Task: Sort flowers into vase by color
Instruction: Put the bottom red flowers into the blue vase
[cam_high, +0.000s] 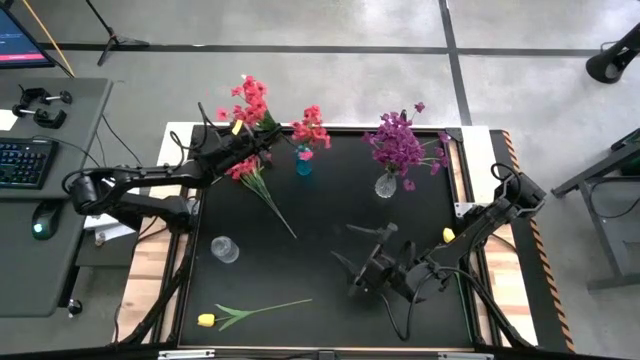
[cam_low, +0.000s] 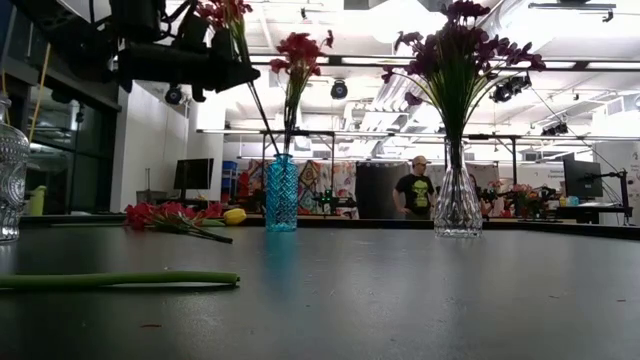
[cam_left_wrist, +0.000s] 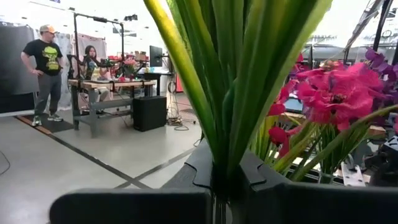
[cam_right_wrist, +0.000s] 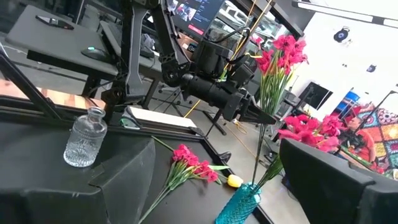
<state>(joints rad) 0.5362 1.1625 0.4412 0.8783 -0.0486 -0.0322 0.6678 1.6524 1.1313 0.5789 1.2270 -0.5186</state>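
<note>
My left gripper (cam_high: 268, 140) is at the table's far left, shut on a red-pink flower bunch (cam_high: 250, 100). The bunch's stems run down toward the blue vase (cam_high: 303, 162), which holds another red-pink flower (cam_high: 312, 126). Whether the held stems reach into the vase's mouth I cannot tell. Purple flowers (cam_high: 400, 142) stand in a clear vase (cam_high: 386, 184). A further red-pink bunch (cam_high: 246, 168) and a yellow tulip (cam_high: 208, 320) lie flat on the mat. My right gripper (cam_high: 352, 255) hovers open at the near right, with nothing between its fingers. My left gripper pinches the bunch's green stems (cam_right_wrist: 266, 119) between its two fingers, below the blossoms (cam_right_wrist: 283, 53). The fingers come in about level from the table's left and lie across the stems. The bunch stands nearly upright, lifted off the mat, with blossoms above the fingers and stems hanging below them (cam_low: 265, 120).
A small empty clear vase (cam_high: 224, 249) stands at the mat's left. A small yellow bud (cam_high: 237, 127) lies by the far-left edge. A desk with a keyboard (cam_high: 22, 162) is left of the table. People stand in the room beyond (cam_low: 415, 190).
</note>
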